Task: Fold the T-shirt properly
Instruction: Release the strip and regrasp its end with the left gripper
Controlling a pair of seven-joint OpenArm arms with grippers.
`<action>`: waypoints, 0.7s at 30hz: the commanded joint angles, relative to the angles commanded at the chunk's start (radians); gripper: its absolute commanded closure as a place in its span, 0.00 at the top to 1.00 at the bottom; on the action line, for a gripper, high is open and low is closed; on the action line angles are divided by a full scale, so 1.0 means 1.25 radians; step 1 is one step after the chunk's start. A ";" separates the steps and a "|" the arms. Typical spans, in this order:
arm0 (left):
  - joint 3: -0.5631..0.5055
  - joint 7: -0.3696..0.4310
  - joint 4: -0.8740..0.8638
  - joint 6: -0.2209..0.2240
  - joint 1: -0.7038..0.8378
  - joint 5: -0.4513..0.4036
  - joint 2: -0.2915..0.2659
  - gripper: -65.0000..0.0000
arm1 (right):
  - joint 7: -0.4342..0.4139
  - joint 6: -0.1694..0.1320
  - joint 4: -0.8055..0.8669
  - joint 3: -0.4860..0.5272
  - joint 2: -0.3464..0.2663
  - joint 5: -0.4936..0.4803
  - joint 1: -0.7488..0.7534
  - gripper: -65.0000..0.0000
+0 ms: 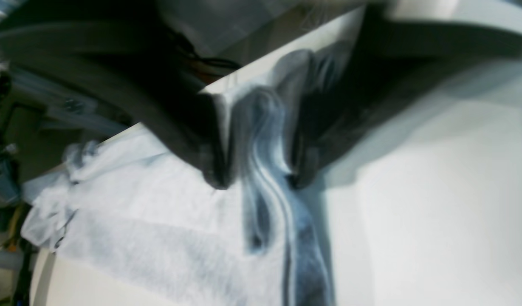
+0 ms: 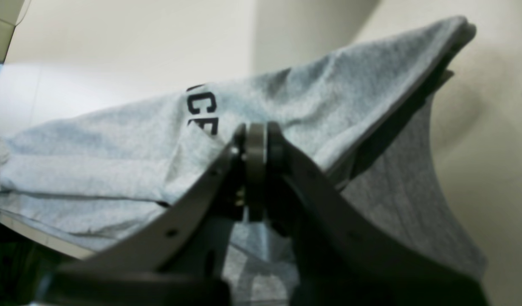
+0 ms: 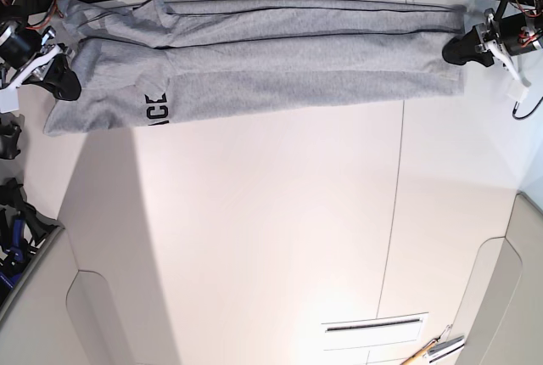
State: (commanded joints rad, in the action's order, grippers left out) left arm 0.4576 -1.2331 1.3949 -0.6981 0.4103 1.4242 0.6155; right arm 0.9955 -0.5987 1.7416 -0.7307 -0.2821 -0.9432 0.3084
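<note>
T-shirt lying in a folded band, held only by the left gripper, along the far edge of the table

In the base view the T-shirt [image 3: 280, 64] lies as 1 long band running from 9 o'clock to 3 o'clock across the top of the white table [image 3: 271, 238], with black lettering showing near its 9 o'clock end. The right gripper [image 3: 61, 81] sits at that 9 o'clock end, its jaws pressed together on nothing, over the cloth (the right wrist view shows the 2 fingers meeting above the fabric). The left gripper [image 3: 462, 49] holds the 3 o'clock end, jaws clamped on a bunched fold, though its own view is blurred. Each arm is nearest its own end; any next fold likely brings the cloth toward 6 o'clock, across the long axis.
</note>
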 joint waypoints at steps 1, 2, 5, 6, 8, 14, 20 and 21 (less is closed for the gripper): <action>0.000 0.004 0.000 0.000 0.000 0.000 -0.005 0.00 | 0.000 0.000 0.000 0.000 0.000 0.000 0.000 0.00; 0.000 0.009 0.000 0.000 0.000 0.000 -0.006 0.00 | 0.000 0.000 0.000 0.000 0.000 0.000 0.000 0.00; 0.004 0.023 0.000 0.000 -0.011 -0.001 -0.006 0.00 | 0.000 0.000 0.000 0.000 0.000 0.000 0.000 0.00; 0.012 0.024 0.002 0.000 -0.021 0.000 -0.005 0.00 | 0.000 0.000 0.000 0.000 0.000 0.000 0.000 0.00; 0.042 0.023 0.009 0.000 -0.042 -0.001 0.001 0.00 | 0.007 0.000 0.000 0.000 0.000 0.000 0.000 0.00; 0.121 0.023 0.102 0.000 -0.053 -0.043 0.039 0.00 | 0.015 0.000 0.000 0.000 0.000 -0.030 -0.001 0.00; 0.120 0.006 0.292 0.000 -0.045 -0.049 0.050 0.00 | 0.017 0.000 0.000 0.000 0.000 -0.025 0.000 0.00; 0.120 0.002 0.324 0.000 -0.046 -0.049 0.050 0.00 | 0.018 0.000 0.000 0.000 0.000 -0.023 0.000 0.00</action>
State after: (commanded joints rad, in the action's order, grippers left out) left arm 0.6079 -1.2301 1.8004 -0.6981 0.3527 1.3636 0.6785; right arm 1.0183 -0.5987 1.7416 -0.7307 -0.2821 -0.9714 0.3080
